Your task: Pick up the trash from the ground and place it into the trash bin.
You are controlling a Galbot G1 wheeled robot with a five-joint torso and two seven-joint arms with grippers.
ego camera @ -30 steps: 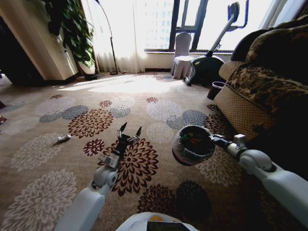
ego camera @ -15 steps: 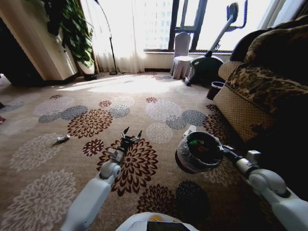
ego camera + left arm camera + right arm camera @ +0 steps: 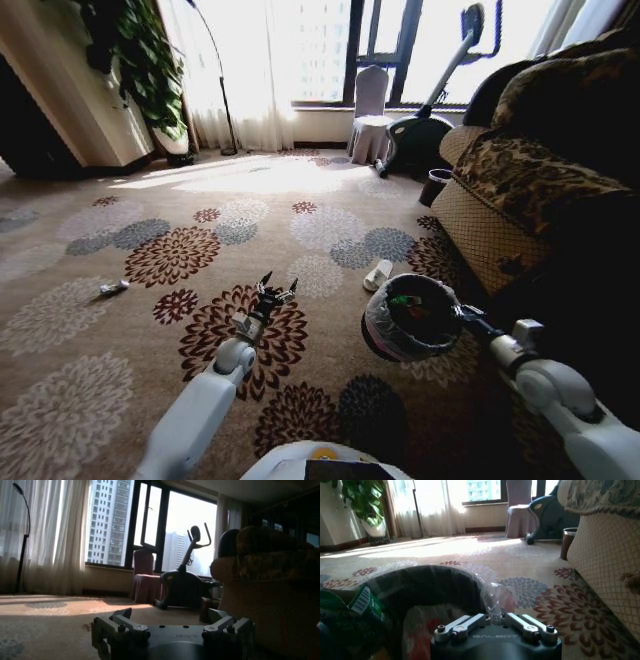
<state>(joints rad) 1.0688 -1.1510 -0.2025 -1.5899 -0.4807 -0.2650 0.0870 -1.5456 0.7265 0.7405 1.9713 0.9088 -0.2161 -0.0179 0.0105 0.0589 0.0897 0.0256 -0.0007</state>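
"GALBOT" on right gripper [image 3: 496, 619] body

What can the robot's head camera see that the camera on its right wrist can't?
The head view alone has the left gripper, open above the carpet, a small piece of trash far to the left on the floor, and a white scrap beside the bin. The right wrist view alone has the green wrapper's barcode inside the bin, close up. Both have the trash bin, held at its rim by the right gripper, plus the sofa.

Small litter item [image 3: 113, 288] on carpet [image 3: 90, 400] too small to identify.
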